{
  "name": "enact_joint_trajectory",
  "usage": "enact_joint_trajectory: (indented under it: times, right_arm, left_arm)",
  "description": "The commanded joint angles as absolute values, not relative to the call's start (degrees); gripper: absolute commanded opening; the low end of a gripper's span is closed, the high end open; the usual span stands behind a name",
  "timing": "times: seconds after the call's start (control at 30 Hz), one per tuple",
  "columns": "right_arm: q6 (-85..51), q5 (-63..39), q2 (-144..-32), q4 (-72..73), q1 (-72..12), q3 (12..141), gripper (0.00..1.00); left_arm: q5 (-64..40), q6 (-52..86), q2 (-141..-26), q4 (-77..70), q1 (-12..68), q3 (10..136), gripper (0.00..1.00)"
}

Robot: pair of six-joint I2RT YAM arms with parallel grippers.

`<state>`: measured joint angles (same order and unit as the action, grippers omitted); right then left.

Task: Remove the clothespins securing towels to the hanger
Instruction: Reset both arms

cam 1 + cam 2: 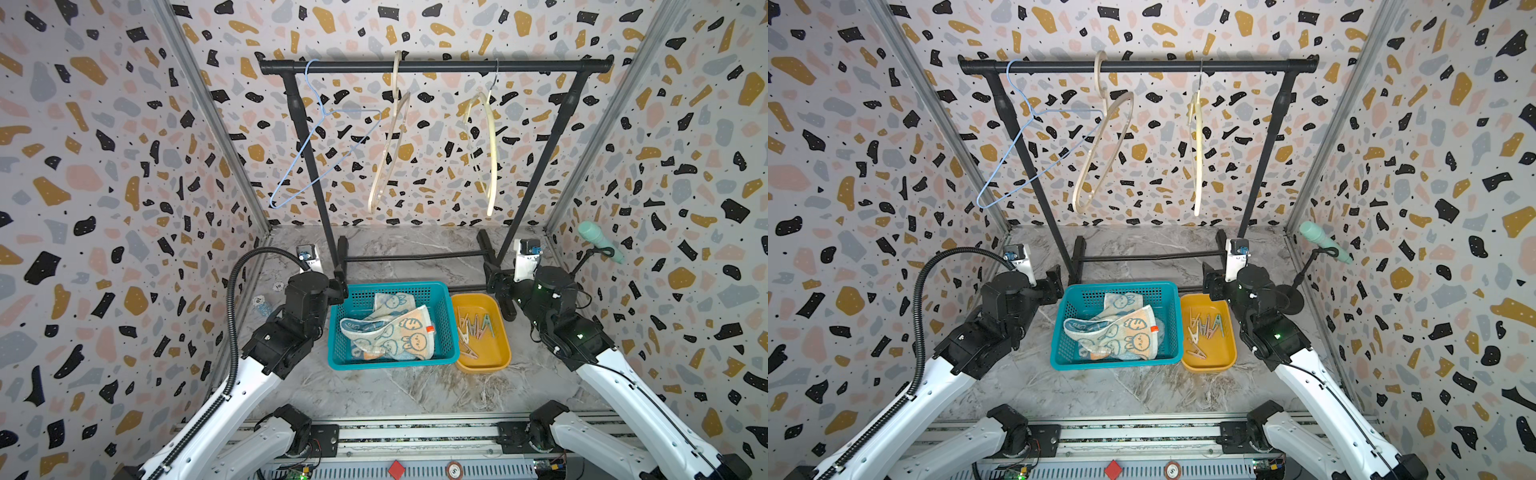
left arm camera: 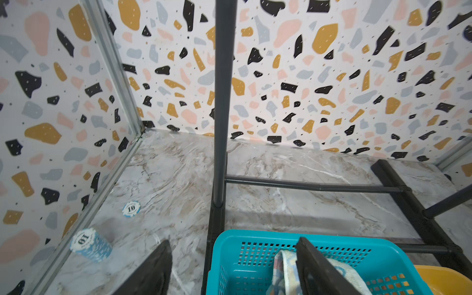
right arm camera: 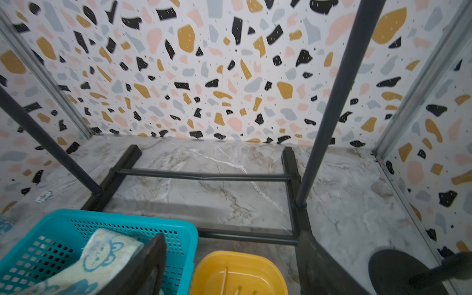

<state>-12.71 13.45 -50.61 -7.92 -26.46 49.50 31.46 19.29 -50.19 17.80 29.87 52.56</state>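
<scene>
Three bare hangers hang from the black rail: a blue wire hanger, a wooden one and a cream one. The towels lie heaped in the teal basket, the rabbit-print one on top. Several clothespins lie in the yellow tray. My left gripper stands open over the basket's far left corner, holding nothing. My right gripper stands open over the tray's far edge, holding nothing.
The rack's black feet and crossbars lie on the marble floor just behind basket and tray. A stack of poker chips and a single chip sit by the left wall. A mint microphone on a black stand is at the right wall.
</scene>
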Motion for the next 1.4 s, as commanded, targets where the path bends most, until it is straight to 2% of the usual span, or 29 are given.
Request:
enact_joint_trajectory:
  times: [0.0, 0.1, 0.23, 0.37, 0.53, 0.8, 1.13, 1.37]
  right_arm:
    - [-13.8, 12.59, -49.5, 1.19, -23.42, 45.42, 0.82]
    - [-12.19, 11.94, -51.81, 9.56, -21.16, 39.56, 0.83]
    - [-5.04, 17.93, -57.26, 19.9, -20.74, 33.08, 0.85]
    - [-1.69, 20.65, -62.47, 27.53, -18.23, 27.2, 0.85]
    - [1.66, 20.7, -63.46, 40.75, -15.23, 18.64, 0.86]
    - [1.35, 15.42, -67.62, 52.24, -9.3, 13.35, 0.87]
    - [2.94, 8.29, -77.86, 64.53, -7.86, 12.58, 0.88]
    - [2.2, 4.38, -85.45, 77.8, -6.39, 9.24, 0.89]
  left_arm:
    - [36.38, 18.72, -49.9, 11.02, 27.76, 49.74, 0.78]
    - [35.43, 18.64, -51.79, 6.66, 25.6, 46.07, 0.81]
    - [38.4, 17.72, -53.49, -0.52, 23.33, 40.23, 0.85]
    - [39.54, 13.84, -53.26, -9.93, 21.42, 32.95, 0.86]
    - [42.3, 7.95, -51.81, -21.69, 20.08, 25.18, 0.87]
    - [41.84, 2.64, -53.78, -44.23, 16.31, 12.19, 0.88]
    - [32.65, 2.5, -67.21, -63.9, 10.54, 5.89, 0.88]
    - [26.69, 2.8, -75.79, -70.57, 6.98, 6.67, 0.89]
